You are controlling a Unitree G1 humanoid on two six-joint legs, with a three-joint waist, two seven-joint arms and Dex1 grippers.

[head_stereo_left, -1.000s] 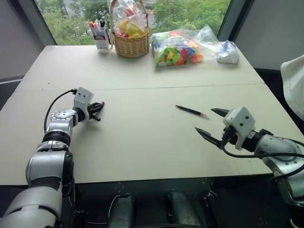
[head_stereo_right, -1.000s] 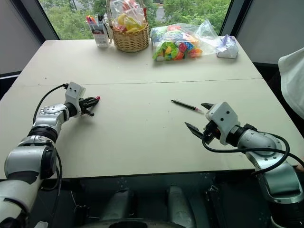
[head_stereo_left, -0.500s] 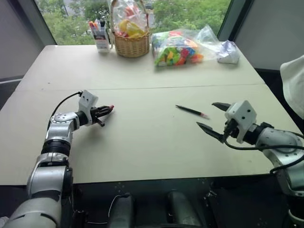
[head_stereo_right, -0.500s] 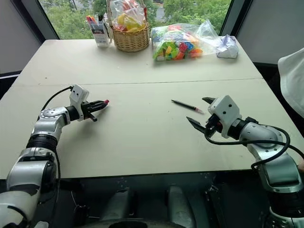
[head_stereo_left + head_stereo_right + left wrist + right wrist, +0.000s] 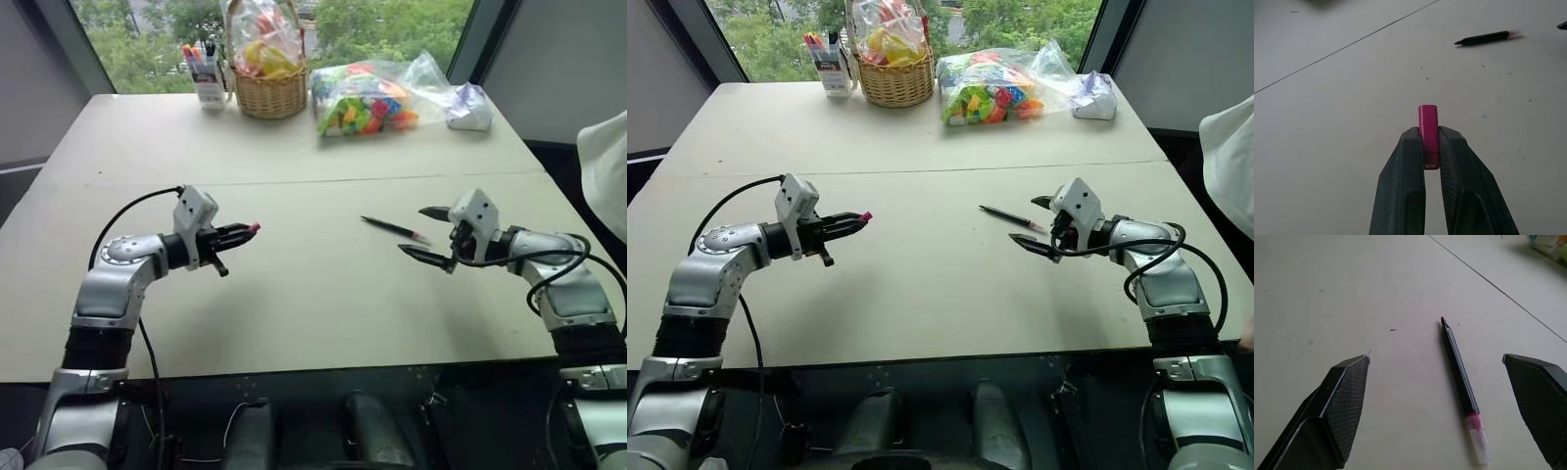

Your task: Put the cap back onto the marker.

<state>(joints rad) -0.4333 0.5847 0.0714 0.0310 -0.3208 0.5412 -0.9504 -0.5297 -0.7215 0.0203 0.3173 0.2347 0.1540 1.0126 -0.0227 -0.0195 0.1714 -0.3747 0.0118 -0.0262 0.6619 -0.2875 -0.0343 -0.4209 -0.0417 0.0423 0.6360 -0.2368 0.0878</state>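
Left wrist view shows you the tiny red plastic cap (image 5: 1428,133) pinched in the closed left gripper (image 5: 1431,147) above the table. You see the thin black marker (image 5: 394,228) lying bare between the right gripper's (image 5: 1449,377) wide-spread fingers. Behind stand a wicker basket (image 5: 271,93), a cup of pens (image 5: 209,78) and a bag of coloured blocks (image 5: 367,98), close together.
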